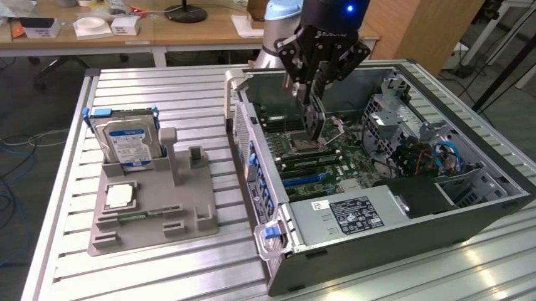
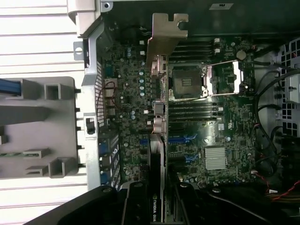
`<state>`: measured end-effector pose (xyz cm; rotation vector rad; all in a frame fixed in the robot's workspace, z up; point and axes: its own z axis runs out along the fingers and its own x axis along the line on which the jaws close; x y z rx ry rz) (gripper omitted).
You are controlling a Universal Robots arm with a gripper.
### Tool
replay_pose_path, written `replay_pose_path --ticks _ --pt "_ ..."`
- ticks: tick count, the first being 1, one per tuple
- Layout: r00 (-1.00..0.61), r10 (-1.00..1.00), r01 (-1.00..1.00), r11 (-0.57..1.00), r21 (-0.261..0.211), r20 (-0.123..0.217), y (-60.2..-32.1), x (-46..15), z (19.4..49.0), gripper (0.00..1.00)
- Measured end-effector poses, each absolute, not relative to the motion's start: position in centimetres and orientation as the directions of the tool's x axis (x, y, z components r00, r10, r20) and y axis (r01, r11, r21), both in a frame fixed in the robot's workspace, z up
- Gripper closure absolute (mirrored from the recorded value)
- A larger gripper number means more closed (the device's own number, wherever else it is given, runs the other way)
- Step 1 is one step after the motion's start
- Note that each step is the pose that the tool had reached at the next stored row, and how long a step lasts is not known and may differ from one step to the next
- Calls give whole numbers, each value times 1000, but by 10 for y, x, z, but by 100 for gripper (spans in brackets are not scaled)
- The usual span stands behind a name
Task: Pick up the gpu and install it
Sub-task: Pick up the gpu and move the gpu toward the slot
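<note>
Gripping gpu [image 1: 316, 122] edge-on over motherboard [image 1: 331, 164]; pincer [image 1: 313, 97] tips seemingly hidden behind it.

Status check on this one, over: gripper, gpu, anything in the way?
Gripper shut on gpu. It hangs edge-down over the motherboard in the open case, not seated. Blue slots look unoccupied.

Item one: I log the gripper [image 1: 313, 88] above the open computer case [image 1: 402, 244], clamped on the gpu [image 1: 316, 122], which hangs edge-down over the motherboard [image 1: 335, 166].
Item two: grey holder tray [image 1: 197, 219] on the slatted table [image 1: 167, 88], with the hard drive [image 1: 127, 145] upright in it.
</note>
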<state>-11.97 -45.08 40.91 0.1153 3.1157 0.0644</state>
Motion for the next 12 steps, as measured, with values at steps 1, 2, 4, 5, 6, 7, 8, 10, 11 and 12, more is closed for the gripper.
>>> replay_pose_path --ticks 1,2,4,5,6,7,8,10,11,12 --pt "-997 74 73 996 42 -21 -451 -117 409 74" --pt "-997 74 73 996 42 -21 -451 -115 409 74" --pt "-997 74 73 996 42 -21 -451 -108 409 74" --pt "-997 74 73 996 42 -21 -451 -104 409 74" --pt "-997 74 73 996 42 -21 -451 -101 409 74" --pt "-997 74 73 996 42 -21 -451 -99 409 74" --pt "-997 74 73 996 42 -21 -451 -97 409 74" --pt "-997 74 73 996 42 -21 -451 -92 409 74" --pt "-997 74 73 996 42 -21 -451 -90 409 74" --pt "-997 74 73 996 42 -21 -451 -87 409 74"
